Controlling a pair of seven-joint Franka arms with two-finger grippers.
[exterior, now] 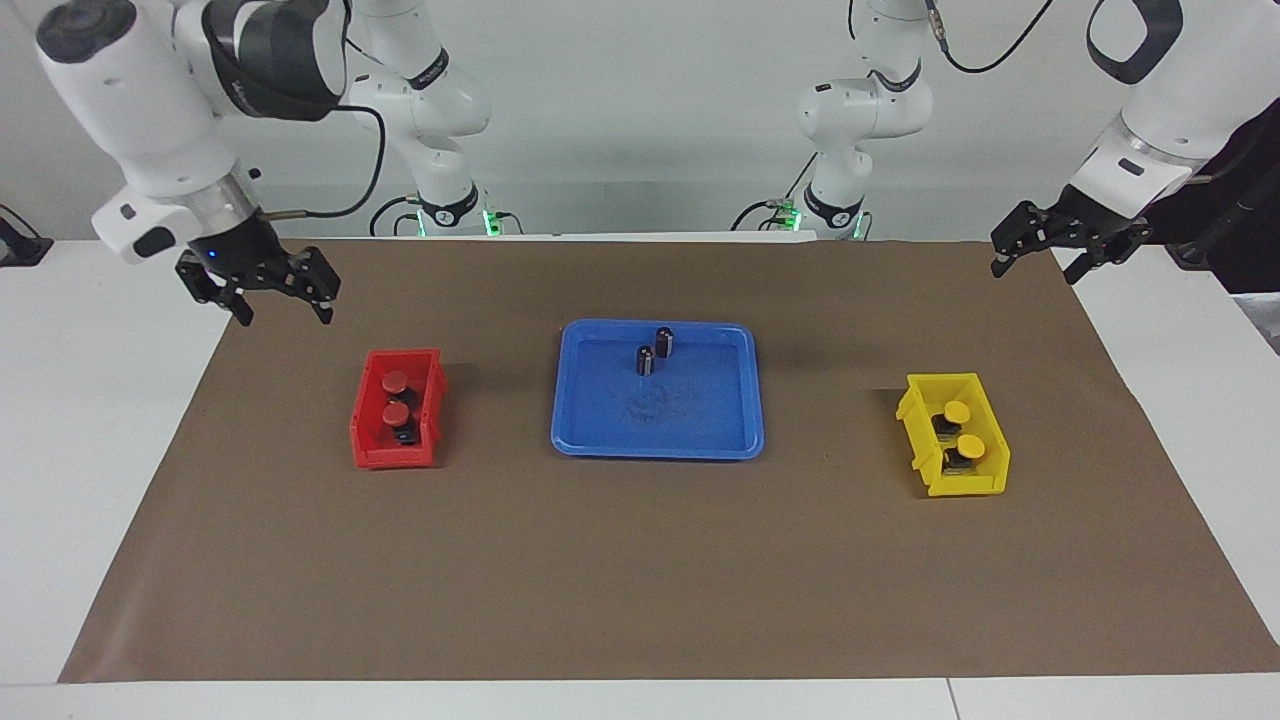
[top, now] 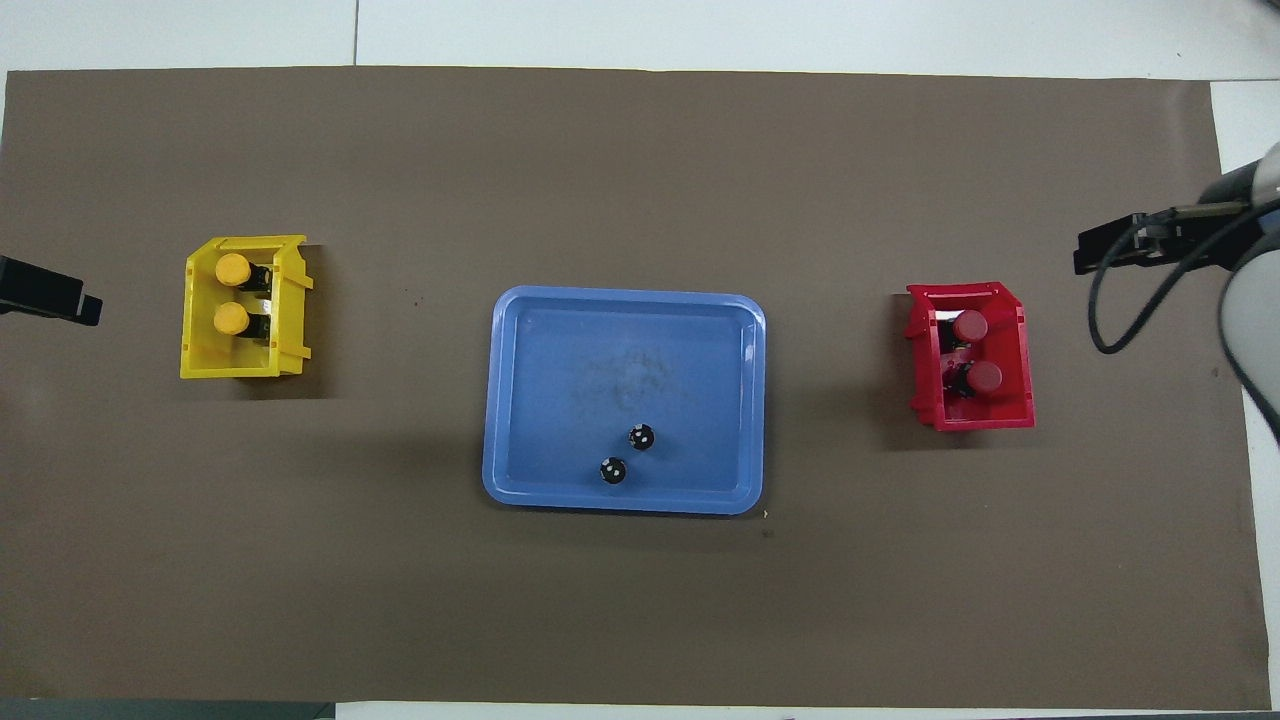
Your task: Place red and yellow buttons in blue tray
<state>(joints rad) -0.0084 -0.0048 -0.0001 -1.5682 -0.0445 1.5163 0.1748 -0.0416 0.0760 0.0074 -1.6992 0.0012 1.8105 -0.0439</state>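
Two red buttons (exterior: 397, 381) (exterior: 396, 413) stand in a small red bin (exterior: 372, 450) toward the right arm's end of the table. Two yellow buttons (exterior: 957, 412) (exterior: 970, 446) stand in a small yellow bin (exterior: 965, 487) toward the left arm's end. The blue tray (exterior: 700, 425) lies between the bins, mid-table. My right gripper (exterior: 284, 315) hangs open and empty over the brown mat, close to the red bin. My left gripper (exterior: 1035, 272) hangs open and empty over the mat's edge at its own end, waiting.
Two dark capless cylinders (exterior: 664, 341) (exterior: 645, 360) stand upright in the blue tray, along its rim nearest the robots. A brown mat (exterior: 640, 580) covers most of the white table.
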